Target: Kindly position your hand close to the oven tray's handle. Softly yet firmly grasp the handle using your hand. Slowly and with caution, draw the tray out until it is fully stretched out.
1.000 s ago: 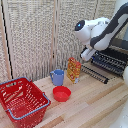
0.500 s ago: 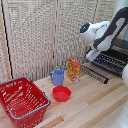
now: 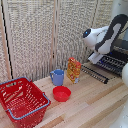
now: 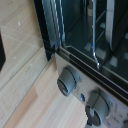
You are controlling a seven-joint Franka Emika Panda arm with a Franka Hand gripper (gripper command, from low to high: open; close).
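Observation:
In the exterior view the black oven (image 3: pixel 122 47) stands at the right edge. Its oven tray (image 3: pixel 113 63), a dark rack of thin silvery bars, is inside the oven, behind the long dark edge of the open glass door. My hand (image 3: pixel 94 57) hangs at the end of the white arm (image 3: pixel 102 37), just over the oven's left end. Its fingers are too small to make out. The wrist view shows none of my fingers, only the oven's glass front (image 4: pixel 85 25), a silvery bar (image 4: pixel 94 40) and two grey knobs (image 4: pixel 67 80).
A red plastic basket (image 3: pixel 21 100) sits at the exterior view's left. A red bowl (image 3: pixel 62 93), a blue mug (image 3: pixel 58 77) and an orange packet (image 3: pixel 74 69) stand mid-table, left of the tray. Slatted panels (image 3: pixel 45 35) form the back wall.
The arm has come down a little and shifted towards the exterior view's right, bringing the hand closer to the tray. The table's objects have not moved.

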